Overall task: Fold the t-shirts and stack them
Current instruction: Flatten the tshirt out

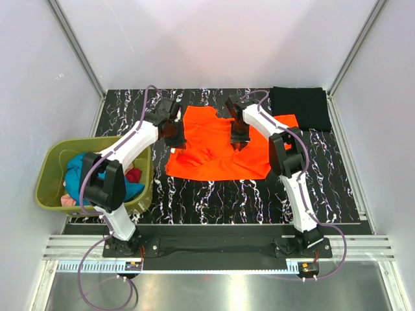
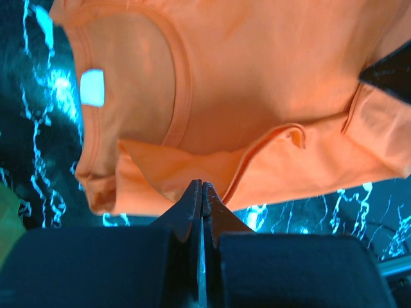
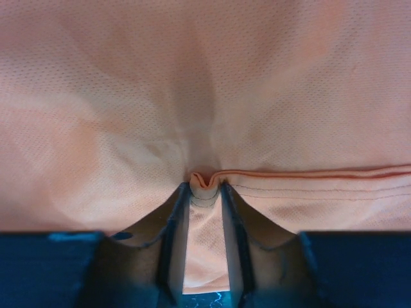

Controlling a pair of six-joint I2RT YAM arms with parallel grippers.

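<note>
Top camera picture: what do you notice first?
A bright orange t-shirt lies spread mid-table on the black marbled top. The right gripper pinches its cloth near the middle, and the left gripper sits shut at its left edge. An olive-green basket of colourful clothes stands far left.

orange t-shirt (image 1: 207,155) partly under right arm (image 1: 259,123), clothes (image 1: 76,167) in basket (image 1: 48,178) partly behind left arm (image 1: 123,152)

The orange t-shirt (image 3: 205,96) is matt cloth, a fine mesh knit with stitched hems. The folded black t-shirt (image 1: 299,107) is matt cloth too. The table (image 1: 214,194) looks smooth, like black marble veined white. The basket (image 1: 48,165) is smooth olive plastic.
</note>
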